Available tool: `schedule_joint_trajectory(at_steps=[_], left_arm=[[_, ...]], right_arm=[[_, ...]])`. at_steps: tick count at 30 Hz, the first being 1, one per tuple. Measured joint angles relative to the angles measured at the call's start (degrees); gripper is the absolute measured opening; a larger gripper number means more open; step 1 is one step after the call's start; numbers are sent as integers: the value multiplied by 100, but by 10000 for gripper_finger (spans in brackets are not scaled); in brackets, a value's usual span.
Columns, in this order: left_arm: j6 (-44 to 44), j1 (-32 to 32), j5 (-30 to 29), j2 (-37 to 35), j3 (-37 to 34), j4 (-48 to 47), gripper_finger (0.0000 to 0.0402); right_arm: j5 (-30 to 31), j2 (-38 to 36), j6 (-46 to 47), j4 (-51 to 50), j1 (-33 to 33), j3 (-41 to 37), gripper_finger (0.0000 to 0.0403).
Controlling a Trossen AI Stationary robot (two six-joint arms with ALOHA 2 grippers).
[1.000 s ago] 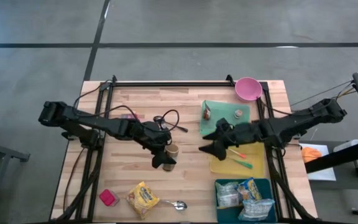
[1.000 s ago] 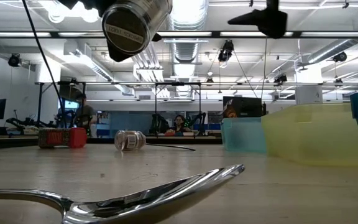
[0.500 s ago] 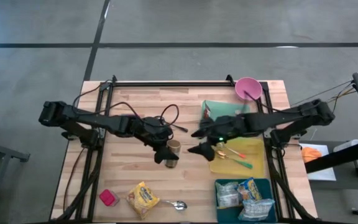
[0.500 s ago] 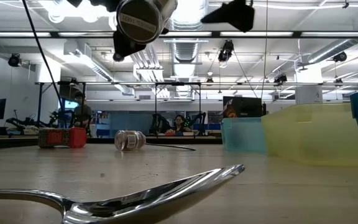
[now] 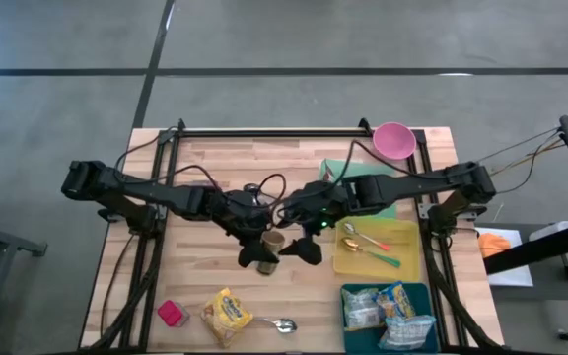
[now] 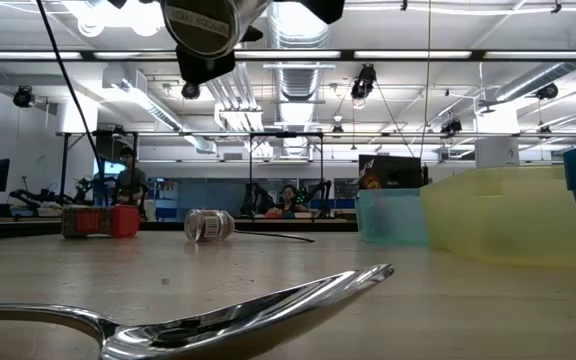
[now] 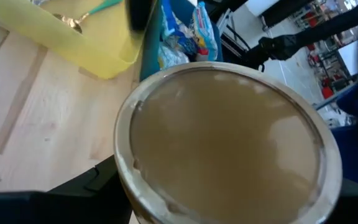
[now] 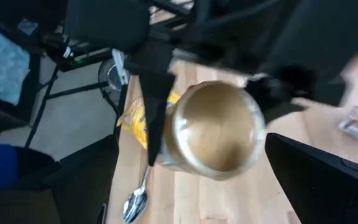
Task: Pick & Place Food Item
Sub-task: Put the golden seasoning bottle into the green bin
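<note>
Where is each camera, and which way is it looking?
High view: above, straight down; both arms, left gripper holding the can.
Low view: table height, across a spoon; can overhead.
Left wrist view: on left arm, facing the can's gold end; own fingers.
Right wrist view: on right arm, open fingers.
All share the can.

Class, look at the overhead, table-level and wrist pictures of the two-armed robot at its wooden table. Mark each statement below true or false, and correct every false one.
1. The left hand holds a can off the table. True.
2. The right hand is closed on the can. False: it is open beside the can, not gripping it.
3. The pink bowl sits at the table's far right corner. True.
4. The loose spoon lies in the yellow tray. False: it lies on the table beside the yellow snack bag.
5. The teal bin holds snack packets. True.
</note>
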Motion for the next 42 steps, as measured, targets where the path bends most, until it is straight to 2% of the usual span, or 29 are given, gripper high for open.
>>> schedule_joint_trajectory(at_steps=[21,29,33,42], left_arm=[[273,-26,78,9,17,-61,284],[339,-26,32,3,22,-23,284],[337,-26,28,-9,30,-28,284],[337,-26,-46,-9,28,-52,284]], right_arm=[[-522,503,-56,375,-129,125,400],[-479,376,0,174,-224,102,400],[-91,260,-25,-177,-227,101,400],[-59,251,104,-16,-209,98,400]])
